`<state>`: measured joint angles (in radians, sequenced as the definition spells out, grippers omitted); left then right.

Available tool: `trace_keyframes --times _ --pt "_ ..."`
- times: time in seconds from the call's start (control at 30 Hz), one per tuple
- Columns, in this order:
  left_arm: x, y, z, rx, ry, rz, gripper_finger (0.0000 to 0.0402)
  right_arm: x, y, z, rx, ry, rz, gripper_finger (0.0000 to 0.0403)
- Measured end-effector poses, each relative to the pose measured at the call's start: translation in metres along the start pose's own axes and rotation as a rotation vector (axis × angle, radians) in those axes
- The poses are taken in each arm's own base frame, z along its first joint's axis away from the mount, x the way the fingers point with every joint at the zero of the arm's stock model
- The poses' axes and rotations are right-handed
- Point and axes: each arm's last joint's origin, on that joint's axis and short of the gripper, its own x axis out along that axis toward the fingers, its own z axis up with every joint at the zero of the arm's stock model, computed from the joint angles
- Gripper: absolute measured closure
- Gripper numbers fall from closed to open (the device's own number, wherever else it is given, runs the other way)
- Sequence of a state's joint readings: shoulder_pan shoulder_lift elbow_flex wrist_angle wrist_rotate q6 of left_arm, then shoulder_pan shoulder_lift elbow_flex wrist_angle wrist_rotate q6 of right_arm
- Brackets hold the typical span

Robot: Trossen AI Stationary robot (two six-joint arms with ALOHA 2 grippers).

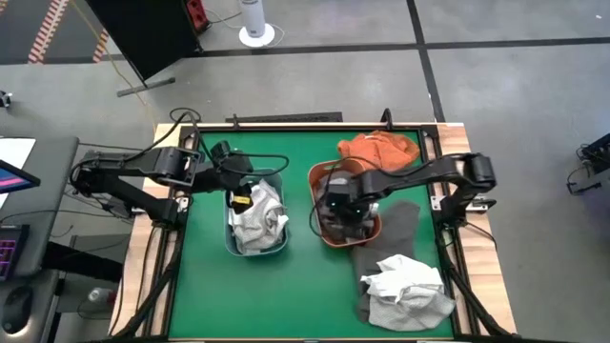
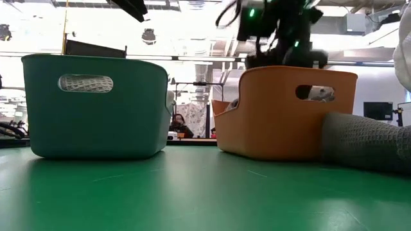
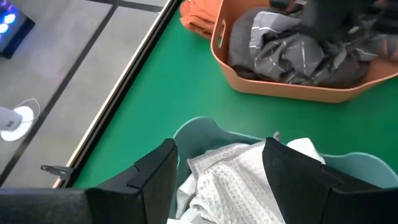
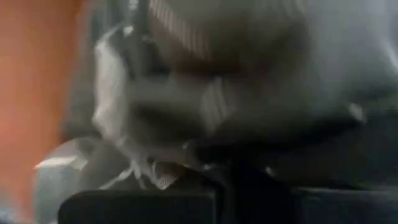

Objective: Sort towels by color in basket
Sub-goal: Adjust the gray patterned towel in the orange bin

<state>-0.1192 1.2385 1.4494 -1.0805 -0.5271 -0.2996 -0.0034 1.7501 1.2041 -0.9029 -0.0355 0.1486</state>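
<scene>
My left gripper [image 1: 238, 195] [image 3: 219, 149] hangs open over the far end of the teal basket [image 1: 229, 243] [image 2: 96, 106]. White towels [image 1: 259, 219] [image 3: 230, 180] fill that basket and lie below its fingers. My right gripper [image 1: 341, 211] [image 3: 336, 18] is lowered into the orange basket [image 1: 315, 181] [image 2: 282, 115], right against the grey patterned towels [image 3: 280, 43] [image 4: 217, 93] inside. A rust-orange towel [image 1: 381, 148] lies on the table at the far edge. A dark grey towel [image 1: 396, 229] [image 2: 372, 141] lies against the orange basket's right side. A crumpled white towel [image 1: 405, 286] sits near the near edge.
The two baskets stand side by side mid-table with a strip of bare green mat [image 1: 300, 267] between them. A raised frame [image 1: 448, 257] runs along the table's edges. A person [image 2: 176, 123] shows far behind the table.
</scene>
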Motion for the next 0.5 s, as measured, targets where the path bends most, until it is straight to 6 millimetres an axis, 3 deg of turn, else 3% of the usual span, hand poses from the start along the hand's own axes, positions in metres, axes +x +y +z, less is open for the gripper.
trace_keyframes --times 0.13,0.23,0.5 --pt "-0.002 -0.003 -0.001 -0.01 -0.002 -0.013 0.0178 0.014 -0.006 0.004 0.051 0.041 -0.014 0.0353" --pt "-0.003 -0.006 -0.002 -0.005 -0.001 -0.022 0.0178 0.012 -0.011 0.003 0.065 0.047 -0.016 0.0337" --pt "-0.005 -0.008 -0.003 -0.009 -0.002 -0.032 0.0178 -0.034 -0.029 -0.013 0.137 -0.035 -0.012 0.0255"
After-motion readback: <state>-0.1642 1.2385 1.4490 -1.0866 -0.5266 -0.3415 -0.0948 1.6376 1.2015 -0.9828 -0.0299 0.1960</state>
